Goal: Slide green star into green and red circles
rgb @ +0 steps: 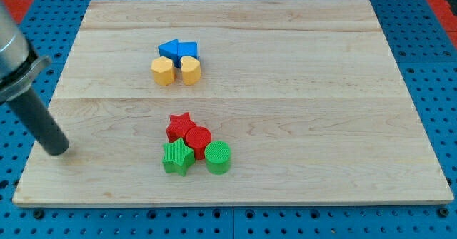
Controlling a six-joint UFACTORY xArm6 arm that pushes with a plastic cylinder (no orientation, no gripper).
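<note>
The green star [176, 157] lies low on the wooden board, left of centre. It touches the red circle [198, 140] at its upper right and sits close beside the green circle [218, 158] on its right. A red star [179, 126] rests against the red circle's upper left. My tip [56, 150] is at the board's left edge, far to the left of the green star and touching no block.
Near the view's top, left of centre, a cluster holds a blue cube [168, 50], a blue triangle [187, 50], a yellow hexagon [163, 71] and a yellow heart [189, 70]. The board [321, 110] lies on a blue pegboard.
</note>
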